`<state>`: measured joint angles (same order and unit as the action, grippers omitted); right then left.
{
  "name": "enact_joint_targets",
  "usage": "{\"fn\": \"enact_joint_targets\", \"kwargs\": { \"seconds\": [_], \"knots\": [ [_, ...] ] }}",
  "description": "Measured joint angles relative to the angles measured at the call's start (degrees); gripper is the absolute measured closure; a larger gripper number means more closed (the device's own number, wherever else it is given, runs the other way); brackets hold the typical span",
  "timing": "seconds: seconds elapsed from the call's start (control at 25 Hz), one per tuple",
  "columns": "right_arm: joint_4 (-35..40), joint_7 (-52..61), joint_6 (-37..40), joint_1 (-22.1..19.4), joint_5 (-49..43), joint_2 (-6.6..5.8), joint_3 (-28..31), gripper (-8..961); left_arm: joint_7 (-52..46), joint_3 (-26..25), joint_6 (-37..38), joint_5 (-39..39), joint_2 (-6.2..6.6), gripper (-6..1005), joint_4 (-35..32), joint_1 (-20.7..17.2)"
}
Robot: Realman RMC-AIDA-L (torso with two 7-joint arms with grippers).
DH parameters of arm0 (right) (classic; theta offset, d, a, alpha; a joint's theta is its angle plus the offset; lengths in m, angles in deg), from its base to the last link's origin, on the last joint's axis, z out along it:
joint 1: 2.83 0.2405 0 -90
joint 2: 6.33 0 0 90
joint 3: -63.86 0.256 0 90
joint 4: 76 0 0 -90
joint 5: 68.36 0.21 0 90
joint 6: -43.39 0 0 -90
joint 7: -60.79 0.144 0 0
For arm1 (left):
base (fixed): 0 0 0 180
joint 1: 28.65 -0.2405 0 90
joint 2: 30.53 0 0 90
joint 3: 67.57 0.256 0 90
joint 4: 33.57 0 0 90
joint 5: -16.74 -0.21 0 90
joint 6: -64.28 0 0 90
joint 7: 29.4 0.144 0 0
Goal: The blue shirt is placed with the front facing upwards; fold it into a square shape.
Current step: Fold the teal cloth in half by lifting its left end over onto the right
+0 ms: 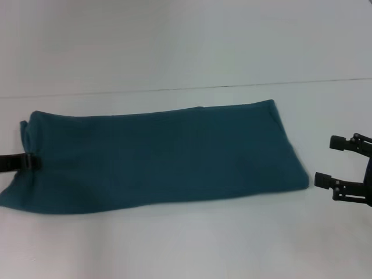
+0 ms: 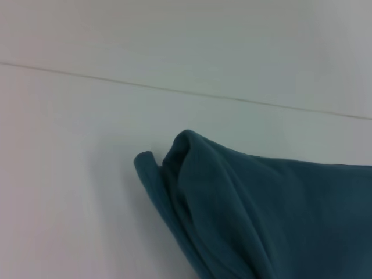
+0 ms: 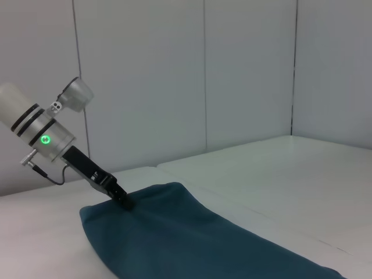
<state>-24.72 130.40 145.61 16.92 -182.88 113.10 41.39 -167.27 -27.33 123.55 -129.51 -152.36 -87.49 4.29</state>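
Lying as a long band across the white table, the dark teal-blue cotton shirt awaits our end-over-end fold. Our left gripper pinches its left edge, jaws closed on cloth. Our right gripper hovers wide apart just off the right edge. We judge the right end needs grasping next; open tabletop surrounds both.

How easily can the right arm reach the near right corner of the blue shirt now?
Probably yes. The right end effector hangs open just beside the blue shirt, apart from it, with only bare table between them. The left end effector is shut on the opposite end, far from that corner.
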Motion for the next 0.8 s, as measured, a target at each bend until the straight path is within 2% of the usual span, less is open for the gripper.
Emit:
{"fn": "enact_joint_targets", "kwargs": {
  "seconds": [0.4, 0.56, 0.8],
  "knots": [
    [-0.38, 0.76, -0.75, 1.04, 0.01, -0.12, -3.71, 12, 2.01, -4.20, 0.07, 0.02, 0.84, 910, -0.39, -0.36],
    [0.28, 0.27, 2.69, 1.09, 0.01, -0.40, -6.71, 12, 2.11, -4.05, 0.01, 0.20, 0.84, 910, 0.10, 0.20],
    [2.66, -1.79, 9.48, 0.60, -0.03, -0.54, -7.92, 12, 1.75, -3.95, 0.71, 0.68, 0.89, 916, 0.73, 1.43]
  ]
}}
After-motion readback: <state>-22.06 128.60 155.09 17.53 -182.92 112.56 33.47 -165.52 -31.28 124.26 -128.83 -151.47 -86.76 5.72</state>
